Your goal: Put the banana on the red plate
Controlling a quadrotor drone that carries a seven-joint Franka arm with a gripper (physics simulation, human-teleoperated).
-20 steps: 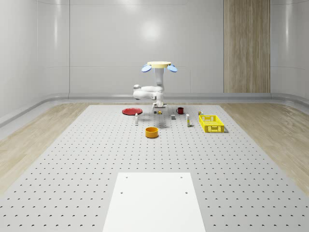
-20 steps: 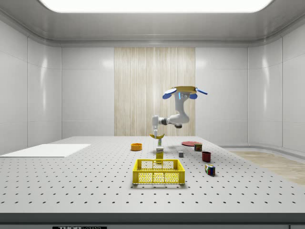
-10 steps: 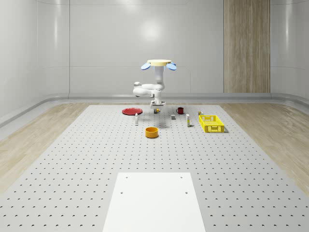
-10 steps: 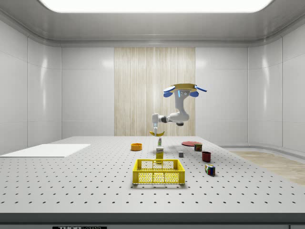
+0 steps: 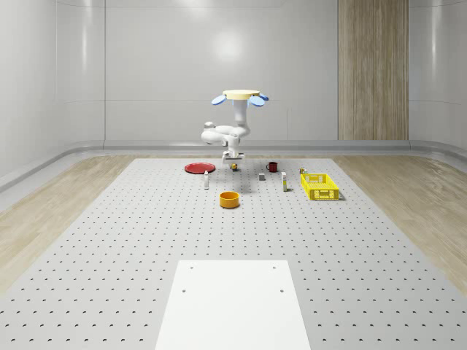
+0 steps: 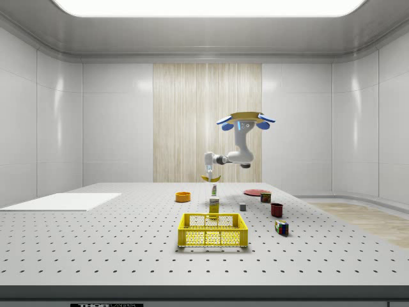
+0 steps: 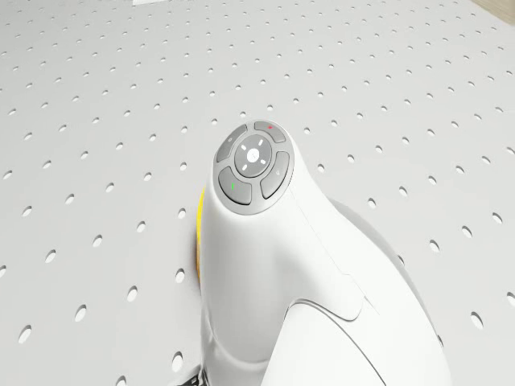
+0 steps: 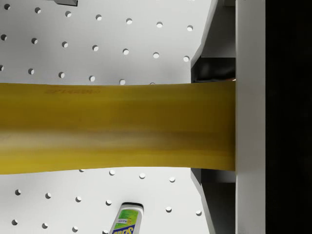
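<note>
Side view is showing the drone [image 6: 245, 121] hovering above the far part of the perforated table [image 6: 115, 243], with its arm reaching down and the gripper [image 6: 209, 176] clamped on the banana [image 6: 211, 180], which is hanging in the air. Red plate [image 5: 198, 168] is sitting just to the whole-scene view's left, near a small bottle [image 8: 126, 220].

On the grey perforated counter [image 5: 109, 240] we note a flat white rectangular panel [image 5: 232, 302] at the near end in the whole-scene view. A round orange bowl [image 5: 230, 199] sits mid-counter. A yellow lattice plastic basket [image 5: 319, 186] lies toward that view's right. A dark red mug [image 5: 272, 166] stands farther back, with a small grey cube [image 5: 262, 176] near it. In the side view, a multicoloured puzzle cube [image 6: 281, 227] rests right of the basket.
</note>
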